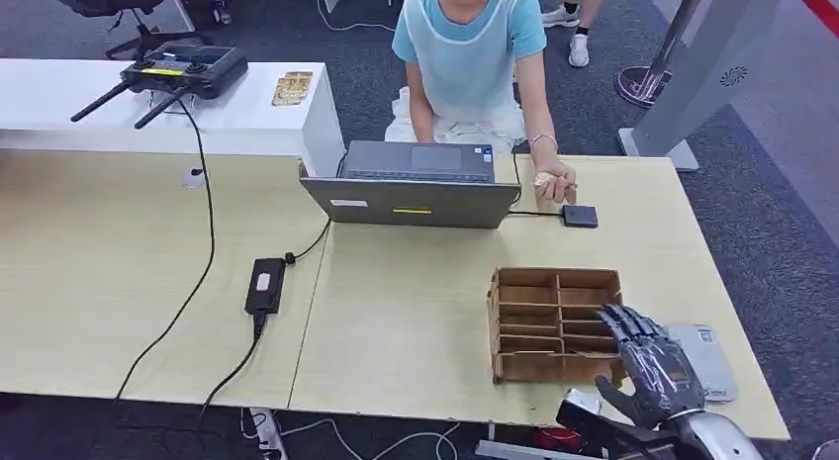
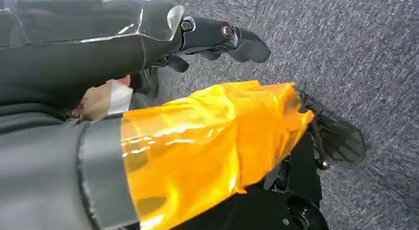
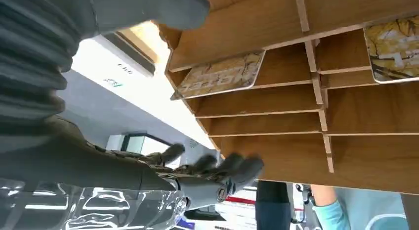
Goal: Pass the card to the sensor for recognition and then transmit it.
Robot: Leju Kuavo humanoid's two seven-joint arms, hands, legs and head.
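Note:
A wooden card rack (image 1: 554,322) with several slots stands near the table's front right. In the right wrist view two cards (image 3: 222,74) (image 3: 395,47) lie in its slots (image 3: 276,116). My right hand (image 1: 648,366) hovers at the rack's right front corner with its fingers (image 3: 212,170) spread, holding nothing. A small black sensor (image 1: 579,216) lies on the table behind the rack, wired to the laptop. A person's hand (image 1: 554,180) rests just left of the sensor, holding a small pale thing. My left hand (image 2: 222,37) hangs over grey carpet with nothing in it.
An open grey laptop (image 1: 416,183) stands mid-table, with the person seated behind it. A black power brick (image 1: 265,285) and its cables lie to the left. A flat grey device (image 1: 707,356) lies right of the rack. A controller (image 1: 183,69) sits on the white side table.

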